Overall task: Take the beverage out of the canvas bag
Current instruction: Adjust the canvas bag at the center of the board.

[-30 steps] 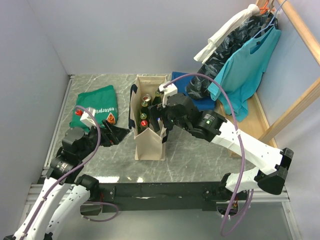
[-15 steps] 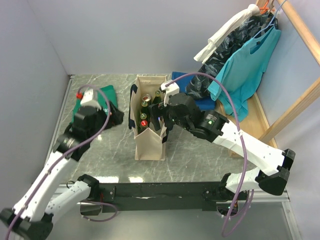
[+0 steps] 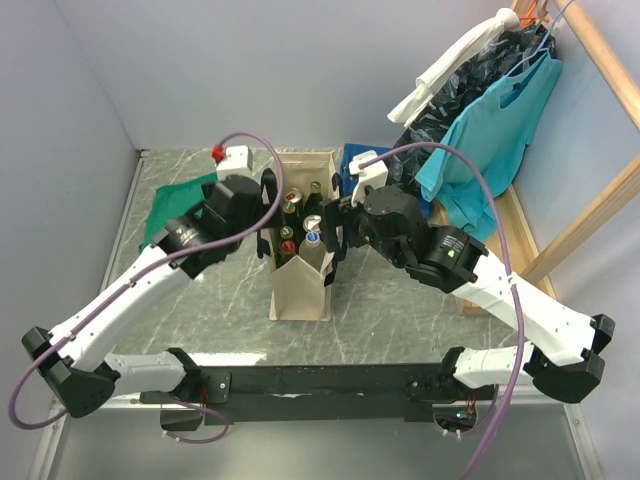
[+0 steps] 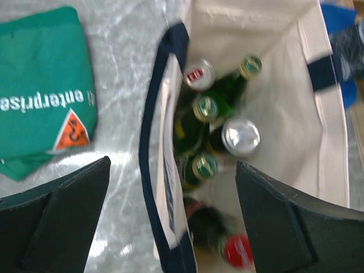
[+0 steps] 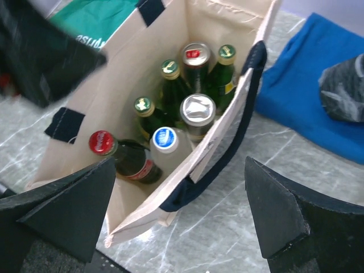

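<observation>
The cream canvas bag (image 3: 300, 290) with navy handles stands upright at the table's middle. It holds several drinks: green bottles (image 5: 169, 69), a silver can (image 5: 197, 110), a red-topped can (image 5: 195, 56), a red-capped cola bottle (image 5: 102, 142) and a white bottle with a blue cap (image 5: 165, 138). My left gripper (image 3: 265, 200) is open above the bag's left rim; its jaws straddle the left wall and navy handle (image 4: 153, 142). My right gripper (image 3: 335, 225) is open above the right rim, its jaws straddling the right wall (image 5: 227, 131). Neither holds anything.
A folded green T-shirt (image 3: 175, 205) lies left of the bag. A folded blue cloth (image 3: 405, 208) with a dark garment (image 5: 341, 91) on it lies to the right. Clothes hang on a wooden rack (image 3: 490, 110) at the far right. Grey walls close the left and back.
My left arm has swung up from the table's left side to above the bag's left rim. My right gripper has shifted slightly right and up at the right rim.
</observation>
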Controlling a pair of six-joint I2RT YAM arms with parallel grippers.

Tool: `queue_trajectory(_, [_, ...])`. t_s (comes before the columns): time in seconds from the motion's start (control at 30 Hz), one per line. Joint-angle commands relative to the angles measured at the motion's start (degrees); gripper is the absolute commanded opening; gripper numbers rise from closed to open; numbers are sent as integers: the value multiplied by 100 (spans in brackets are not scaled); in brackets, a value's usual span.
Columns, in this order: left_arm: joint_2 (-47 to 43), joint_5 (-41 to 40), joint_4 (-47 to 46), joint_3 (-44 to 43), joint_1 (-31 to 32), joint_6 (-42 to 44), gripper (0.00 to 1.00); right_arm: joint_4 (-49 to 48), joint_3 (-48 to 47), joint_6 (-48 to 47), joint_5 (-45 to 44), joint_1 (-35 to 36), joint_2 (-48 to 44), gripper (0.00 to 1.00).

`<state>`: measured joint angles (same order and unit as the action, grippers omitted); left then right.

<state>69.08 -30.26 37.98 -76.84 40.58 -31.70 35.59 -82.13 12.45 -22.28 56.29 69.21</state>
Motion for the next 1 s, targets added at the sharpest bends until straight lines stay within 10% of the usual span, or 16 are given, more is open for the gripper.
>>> queue_trajectory(0.0, [-622,-578,404,247,582,-599,97,-236,21,-155,-320,40,-153,100])
queue_trajectory(0.37, [-1054,-726,948,1100,2023,-1944,99,-272,-14,-85,-356,31,277,100])
queue_trajectory(0.97, [-2592,-1403,1151,1637,2165,-2648,92,-395,-5,-32,-224,31,550,100])
